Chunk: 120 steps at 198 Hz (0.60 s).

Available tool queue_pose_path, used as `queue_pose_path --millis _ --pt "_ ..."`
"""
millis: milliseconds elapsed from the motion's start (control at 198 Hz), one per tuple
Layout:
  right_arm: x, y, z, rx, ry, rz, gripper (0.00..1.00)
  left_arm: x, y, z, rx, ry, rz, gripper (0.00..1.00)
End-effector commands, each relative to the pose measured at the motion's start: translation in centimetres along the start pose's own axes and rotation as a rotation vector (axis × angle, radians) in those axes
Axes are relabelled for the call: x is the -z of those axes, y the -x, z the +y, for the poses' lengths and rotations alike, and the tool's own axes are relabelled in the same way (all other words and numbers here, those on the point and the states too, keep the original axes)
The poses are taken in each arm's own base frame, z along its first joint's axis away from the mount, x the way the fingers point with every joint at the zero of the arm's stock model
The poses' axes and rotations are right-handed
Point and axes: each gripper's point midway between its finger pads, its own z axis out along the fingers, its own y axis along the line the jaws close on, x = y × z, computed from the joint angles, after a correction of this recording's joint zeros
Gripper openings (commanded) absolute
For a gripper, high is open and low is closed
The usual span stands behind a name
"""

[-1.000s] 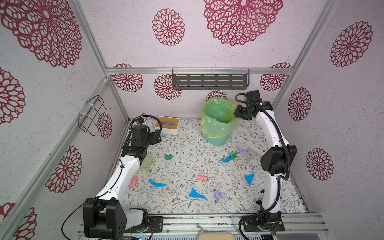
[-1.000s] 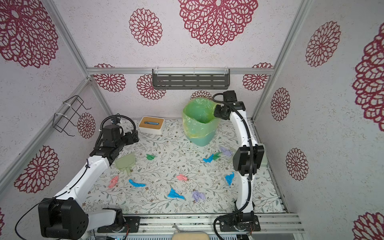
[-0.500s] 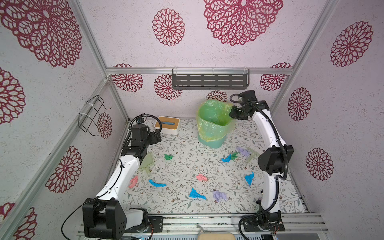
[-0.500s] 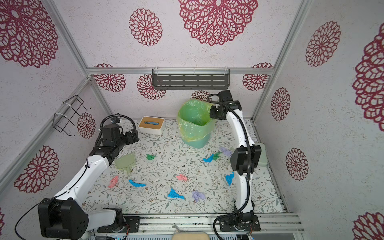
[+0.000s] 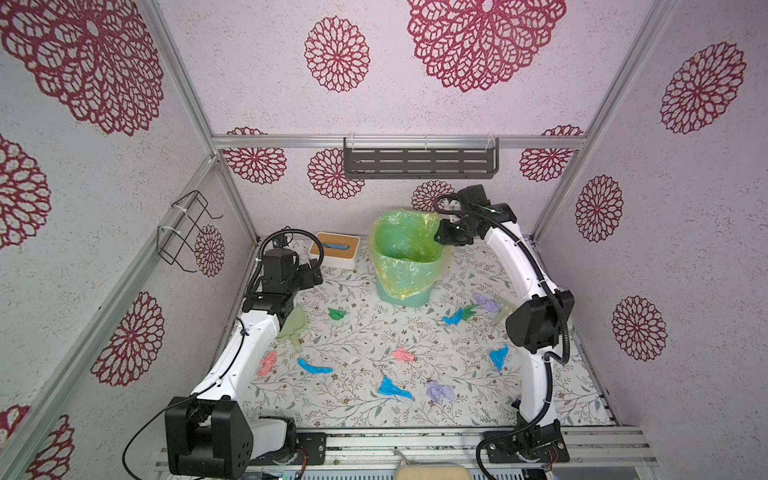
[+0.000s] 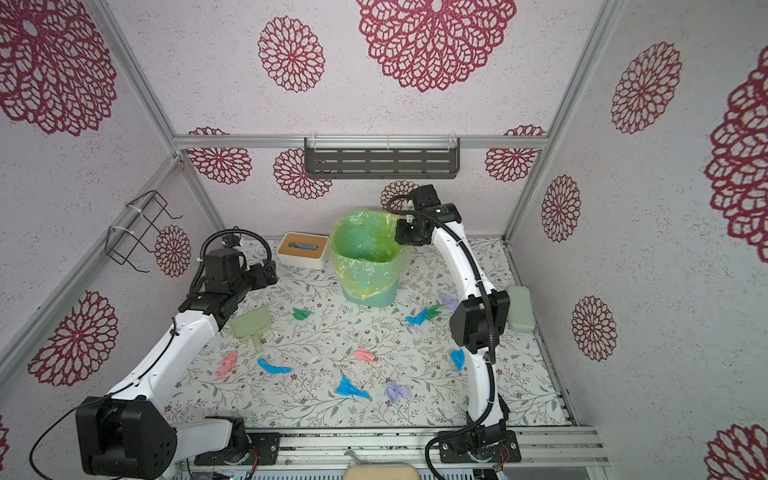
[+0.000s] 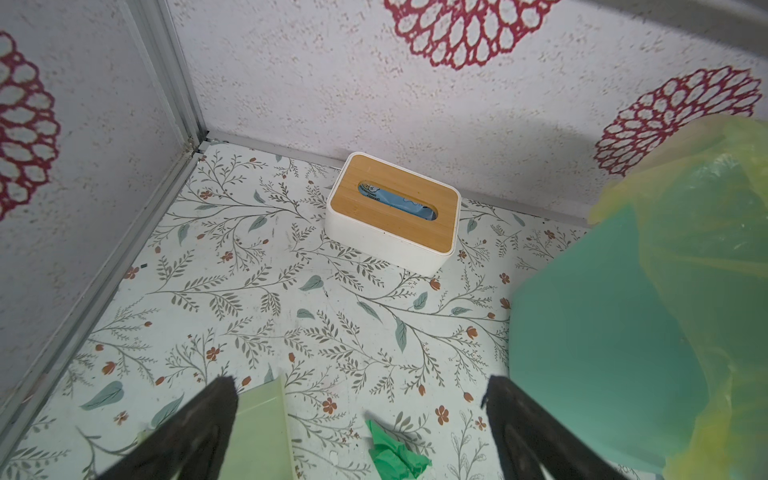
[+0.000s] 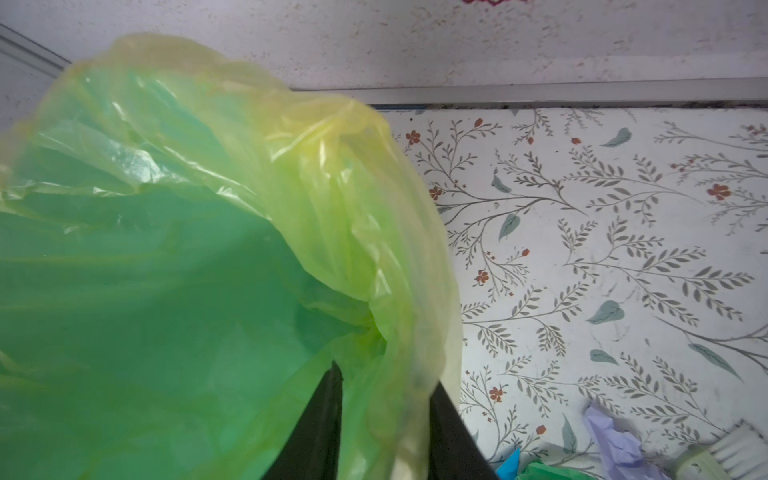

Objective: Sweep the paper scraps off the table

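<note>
Upper centre, your right tool [image 8: 386, 386] clamps lined bin [image 5: 405, 266] rim, left tool [image 7: 359, 384] gapes empty, paper scraps [image 5: 392, 388] strewn over counter [image 5: 453, 353], pointing variously.

Glossy bin liner [image 8: 291, 187]; crumpled paper scraps [image 5: 392, 388]

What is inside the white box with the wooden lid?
Through the slot of the lid a blue packet shows inside the box. The lid covers the rest.
</note>
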Motion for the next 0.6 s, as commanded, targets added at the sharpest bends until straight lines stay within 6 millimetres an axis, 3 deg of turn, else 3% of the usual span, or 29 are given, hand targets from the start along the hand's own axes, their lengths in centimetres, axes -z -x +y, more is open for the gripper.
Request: queue_pose_path --millis 0,312,600 --pt "-0.2 -1.4 2.5 0.051 0.051 0.052 0.33 0.7 0.7 -0.1 -0.005 0.002 -0.016 0.97" --pt "-0.9 -3.4 6.4 0.111 0.098 0.095 0.33 1.4 0.9 1.0 -0.003 0.035 -0.029 0.97" --pt "-0.8 -4.5 8.6 0.136 0.123 0.113 0.33 2.1 1.2 1.7 0.008 0.047 -0.040 0.97"
